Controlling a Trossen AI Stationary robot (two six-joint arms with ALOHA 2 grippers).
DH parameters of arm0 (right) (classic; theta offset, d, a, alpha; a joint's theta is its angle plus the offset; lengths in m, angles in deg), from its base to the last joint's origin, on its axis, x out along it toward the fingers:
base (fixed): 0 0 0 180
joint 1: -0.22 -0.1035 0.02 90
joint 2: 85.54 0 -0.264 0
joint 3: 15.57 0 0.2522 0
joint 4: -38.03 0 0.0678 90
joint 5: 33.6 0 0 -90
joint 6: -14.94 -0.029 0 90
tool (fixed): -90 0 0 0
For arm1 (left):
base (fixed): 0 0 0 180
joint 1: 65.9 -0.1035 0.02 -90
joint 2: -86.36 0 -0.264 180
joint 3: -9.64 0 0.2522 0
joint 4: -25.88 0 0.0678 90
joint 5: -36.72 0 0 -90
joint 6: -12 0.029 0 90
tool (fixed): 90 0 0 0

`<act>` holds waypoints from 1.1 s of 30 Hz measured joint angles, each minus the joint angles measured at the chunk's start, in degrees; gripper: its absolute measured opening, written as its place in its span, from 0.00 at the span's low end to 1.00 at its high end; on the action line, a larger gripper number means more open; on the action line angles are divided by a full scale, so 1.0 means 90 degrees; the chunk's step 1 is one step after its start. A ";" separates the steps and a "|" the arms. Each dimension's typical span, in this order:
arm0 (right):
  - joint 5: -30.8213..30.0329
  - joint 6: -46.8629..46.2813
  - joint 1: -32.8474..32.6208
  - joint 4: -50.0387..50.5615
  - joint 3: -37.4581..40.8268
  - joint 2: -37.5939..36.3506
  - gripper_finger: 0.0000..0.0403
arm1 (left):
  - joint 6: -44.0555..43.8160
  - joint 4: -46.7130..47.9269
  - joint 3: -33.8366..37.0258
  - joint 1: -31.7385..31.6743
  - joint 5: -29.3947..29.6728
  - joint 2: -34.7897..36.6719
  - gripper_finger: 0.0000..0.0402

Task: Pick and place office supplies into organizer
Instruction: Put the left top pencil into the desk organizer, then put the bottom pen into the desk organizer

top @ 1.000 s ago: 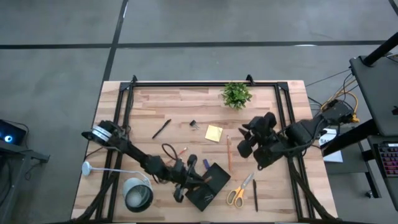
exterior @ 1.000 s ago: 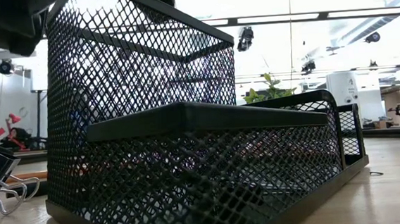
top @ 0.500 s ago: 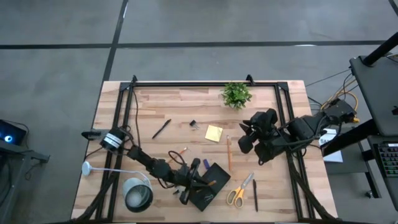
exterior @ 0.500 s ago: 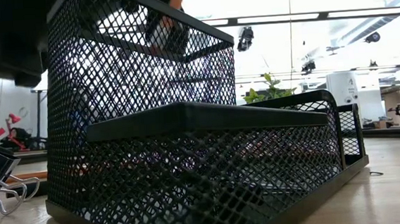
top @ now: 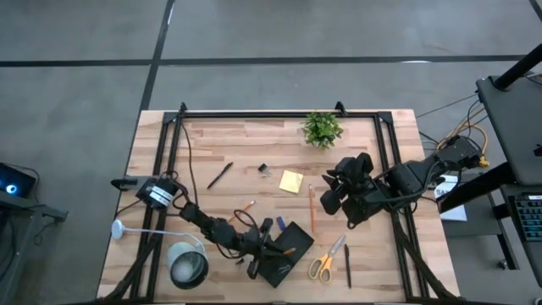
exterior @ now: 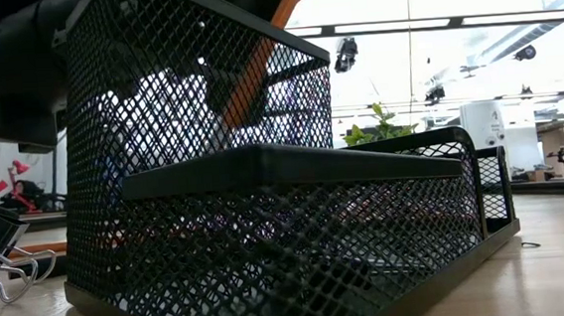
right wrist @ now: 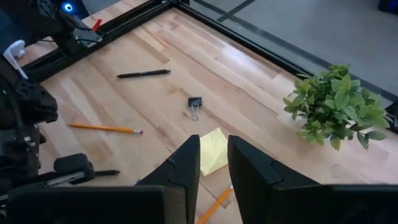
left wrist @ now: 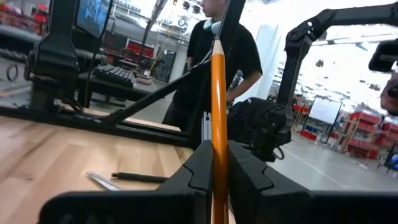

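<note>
An orange pencil is now descending into the organizer's tall mesh compartment, absent there a moment ago. The left gripper is clamping it upright, jaws tight against it. Placement appears nearly complete. The right gripper is waiting above the sticky-note pad, jaws slightly apart, empty.

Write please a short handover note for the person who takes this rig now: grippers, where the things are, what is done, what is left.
Left gripper: shut on an orange wooden pencil, over the black mesh organizer.
Right gripper: holds nothing, above the yellow sticky-note pad.
Done: pencil going into the tall compartment, not released.
Left on table: two more orange pencils, two black pens, binder clip, yellow-handled scissors.
</note>
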 joint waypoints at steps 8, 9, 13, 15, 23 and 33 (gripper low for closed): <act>0.0000 0.0024 0.0000 -0.0066 0.0000 0.0000 0.18 | -0.0040 0.0085 0.0002 -0.0007 0.0179 0.0020 0.04; -0.0002 0.0077 0.0002 -0.0108 0.0000 0.0000 0.18 | -0.0062 0.0085 0.0002 -0.0007 0.0225 0.0020 0.05; -0.0010 0.0177 0.0004 -0.0181 0.0000 0.0000 0.18 | -0.0343 0.0085 0.0002 -0.0022 0.0298 0.0025 0.11; -0.0013 0.0179 0.0005 -0.0224 0.0000 0.0000 0.18 | -0.0492 0.0085 0.0005 -0.0022 0.0299 0.0025 0.16; -0.0046 0.0213 0.0002 -0.0249 0.0000 0.0000 0.18 | -0.0839 0.0069 0.0007 -0.0019 0.0278 0.0092 0.33; -0.0049 0.0349 0.0002 -0.0252 0.0029 0.0002 0.18 | -0.0952 0.0186 0.0022 -0.0095 0.0055 0.1298 0.36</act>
